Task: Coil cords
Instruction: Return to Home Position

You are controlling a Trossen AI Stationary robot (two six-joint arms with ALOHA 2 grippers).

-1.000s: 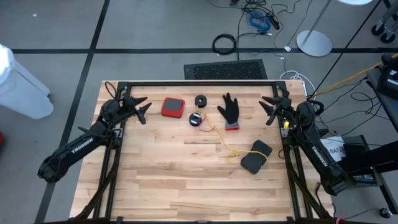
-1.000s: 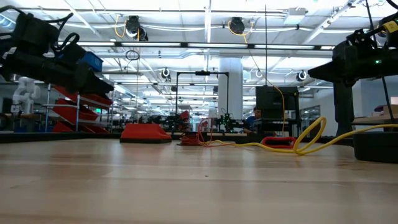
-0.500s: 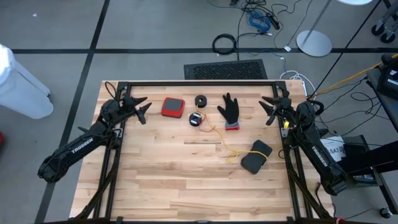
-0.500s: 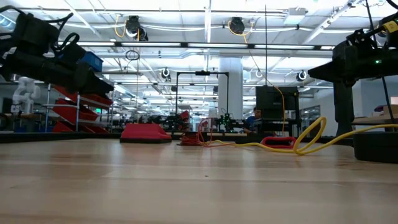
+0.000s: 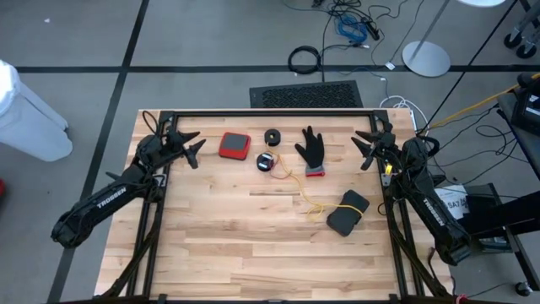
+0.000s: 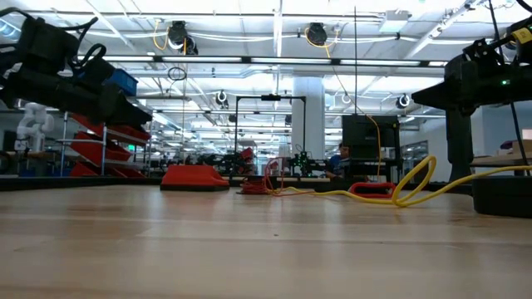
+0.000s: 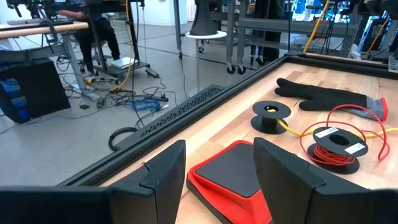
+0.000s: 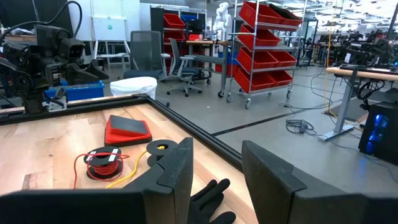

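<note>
Nearest the front of the surface [image 5: 219,245] lies a black pad [image 5: 348,212]. The yellow cord [image 5: 309,201] trails loose from beside it, back past a black glove [image 5: 312,150] towards its small reel [image 5: 272,136]. The red cord [image 5: 266,161] sits wound on its own spool between glove and red pad [image 5: 234,145], with one slack loop showing. At the far corners the left end effector [image 5: 196,145] and right end effector [image 5: 361,148] hang above the surface, fingers spread, nothing held. Judgement: to home cleanly, each arm should retract along its own side, stay raised, and avoid the middle, where the unwound yellow cord could snag. The yellow cord is not yet coiled
</note>
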